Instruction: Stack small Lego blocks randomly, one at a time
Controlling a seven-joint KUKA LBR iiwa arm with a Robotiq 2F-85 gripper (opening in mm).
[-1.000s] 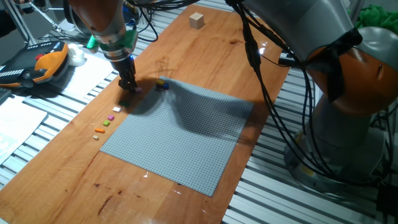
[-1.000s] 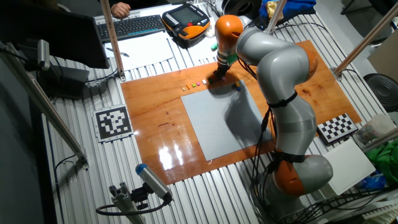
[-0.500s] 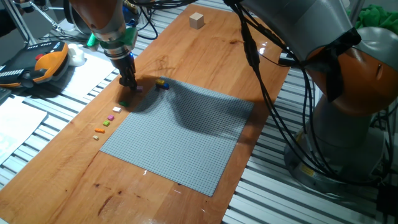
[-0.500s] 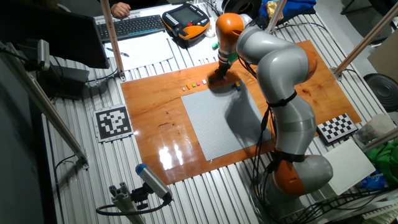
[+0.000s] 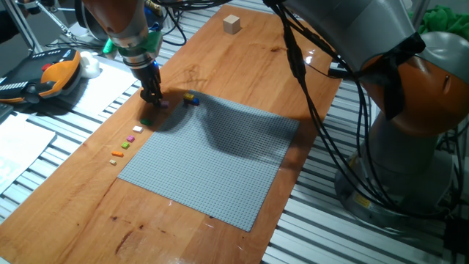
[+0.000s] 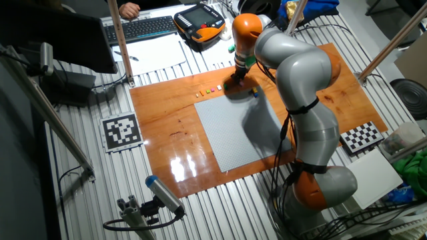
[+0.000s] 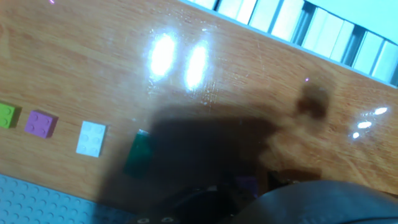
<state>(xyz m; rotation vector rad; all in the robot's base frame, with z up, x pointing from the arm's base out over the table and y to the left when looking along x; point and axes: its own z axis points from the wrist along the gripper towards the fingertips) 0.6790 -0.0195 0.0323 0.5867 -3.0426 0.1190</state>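
Gripper sits low over the wooden worktop, at the far left corner of the grey baseplate, fingers pointing straight down. In the other fixed view the gripper is at the same spot, at the far edge of the baseplate. Whether the jaws are clenched or released I cannot tell: the fixed views show them too small, and the hand view shows only dark blur at its lower edge.

Small Lego blocks, positions:
- Row on bare wood along the left edge of the baseplate, well apart from one another: white block, pink block, light green block, orange block.
- Dark green block lies between the white block and the gripper, in the gripper's shadow.
- A purple block lies just beside the fingers.
- A blue and yellow cluster rests at the baseplate's far edge, near the gripper on its right.

Hand view: white block, pink block and light green block in a line on the wood; dark green block beside the white one, under shadow. The baseplate fills the lower left corner.

A wooden cube stands at the far end of the worktop, well apart from everything else.
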